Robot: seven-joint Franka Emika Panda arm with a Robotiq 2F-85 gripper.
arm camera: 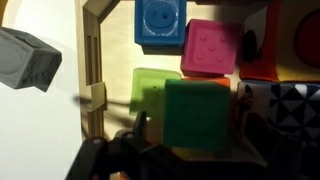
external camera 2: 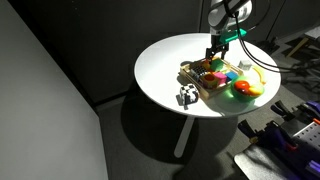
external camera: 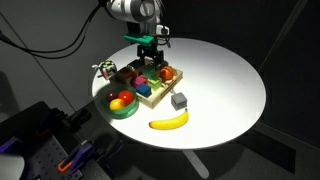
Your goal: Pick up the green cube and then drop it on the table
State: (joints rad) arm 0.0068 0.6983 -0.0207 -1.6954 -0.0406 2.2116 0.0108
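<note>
One arm: a white Panda reaches down from above over the round white table (external camera: 225, 80). Its gripper (external camera: 150, 60) hangs right over the cluster of coloured blocks.
Same spot, other side: the gripper (external camera 2: 217, 52) stands above the blocks near the table's edge.
Pincer: it is tiny in both exterior views and only a dark blur along the bottom of the wrist view. The fingers are spread and not pinching anything.
Green cube: the green cube (arm camera: 197, 115) fills the lower middle of the wrist view, inside the wooden tray (arm camera: 95, 50) and close under the gripper. It rests in the tray and is not lifted off it.
Neighbours: a pink block (arm camera: 210, 48) lies just beyond the cube, with a blue block (arm camera: 160, 22) beside the pink one. A paler green patch (arm camera: 150, 88) sits against the cube's side.
Grey cube: a dark grey cube (external camera: 179, 100) sits on the bare tabletop just outside the tray.
Bowl: a round green bowl (external camera: 122, 104) holding red and orange fruit stands beside the tray.
Banana: a banana (external camera: 168, 121) lies flat on the table near the grey cube.
Patterned piece: a black-and-white object (external camera 2: 187, 96) sits on the table just beside the tray's end.
</note>
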